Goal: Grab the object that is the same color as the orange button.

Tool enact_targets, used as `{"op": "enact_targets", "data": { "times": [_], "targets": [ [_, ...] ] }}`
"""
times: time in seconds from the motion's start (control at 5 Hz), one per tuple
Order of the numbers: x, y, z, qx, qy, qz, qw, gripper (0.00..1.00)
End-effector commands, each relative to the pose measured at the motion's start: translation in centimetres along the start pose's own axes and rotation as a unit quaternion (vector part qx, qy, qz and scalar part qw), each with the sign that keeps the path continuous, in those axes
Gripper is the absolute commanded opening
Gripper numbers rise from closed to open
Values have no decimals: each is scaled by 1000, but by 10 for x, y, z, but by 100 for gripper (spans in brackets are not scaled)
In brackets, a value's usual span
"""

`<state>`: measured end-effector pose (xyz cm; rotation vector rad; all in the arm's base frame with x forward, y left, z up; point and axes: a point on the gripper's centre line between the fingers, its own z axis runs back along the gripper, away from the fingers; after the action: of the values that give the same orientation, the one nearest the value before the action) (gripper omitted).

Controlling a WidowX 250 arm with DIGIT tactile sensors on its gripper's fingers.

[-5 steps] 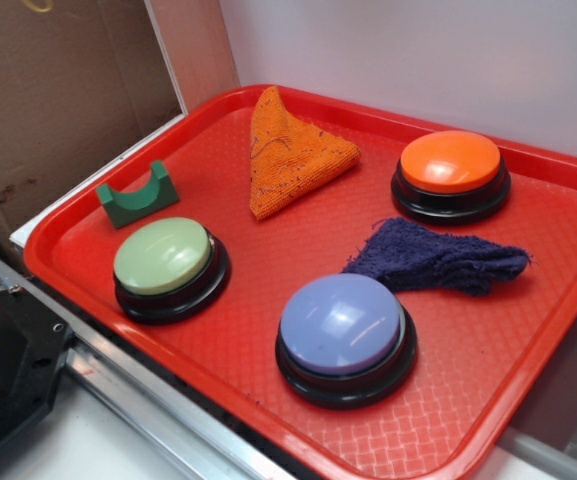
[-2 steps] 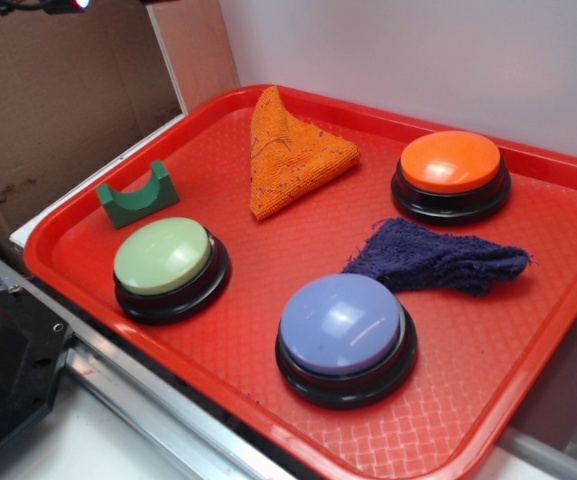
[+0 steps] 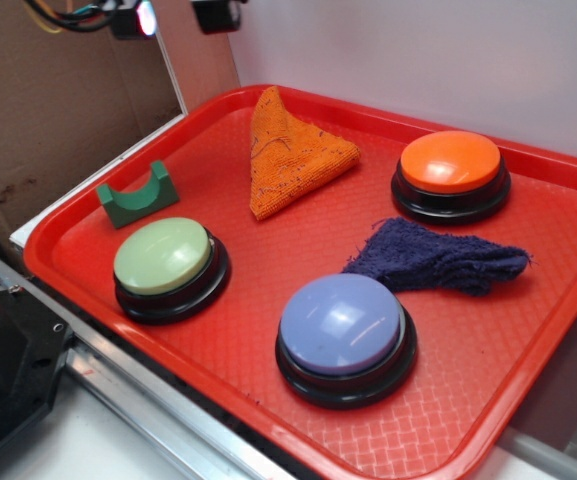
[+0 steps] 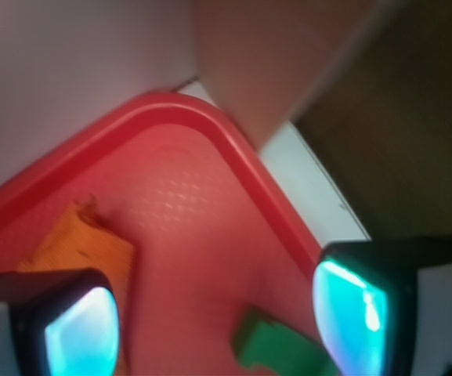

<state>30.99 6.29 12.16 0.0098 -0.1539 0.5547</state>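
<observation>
The orange knitted cloth [image 3: 293,155], flecked with small dark specks, is folded into a rough triangle whose narrow tip points toward the far rim of the red plastic tray [image 3: 88,275]. It lies flat on the tray floor, with nothing resting on it. Relative to this cloth, the round dome button with a glossy orange top and black base [image 3: 451,173] sits to the right, apart from it. The dark purple fuzzy cloth [image 3: 438,257] lies to the front right, near the orange button. The pale green dome button [image 3: 165,262] stands to the front left, and the lavender-blue dome button [image 3: 343,335] is farther toward the front. A small green block with a curved notch [image 3: 138,197] sits to the cloth's left, near the tray's left rim.

In the exterior view only the lower parts of the gripper [image 3: 176,17] show at the top edge, high above and to the left of the orange cloth, not touching anything. In the wrist view the gripper's two fingers [image 4: 73,325] stand wide apart with nothing between them, framing the tray's corner, an edge of the orange cloth [image 4: 81,247] and the green block [image 4: 276,348].
</observation>
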Motion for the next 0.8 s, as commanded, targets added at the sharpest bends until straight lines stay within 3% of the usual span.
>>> {"op": "enact_targets", "data": {
  "times": [0.0, 0.4, 0.6],
  "targets": [
    [-23, -25, -21, 1, 43, -26, 999, 100],
    [-44, -48, -75, -20, 120, -58, 991, 100],
    [-53, -54, -92, -20, 144, -70, 987, 100]
  ]
}}
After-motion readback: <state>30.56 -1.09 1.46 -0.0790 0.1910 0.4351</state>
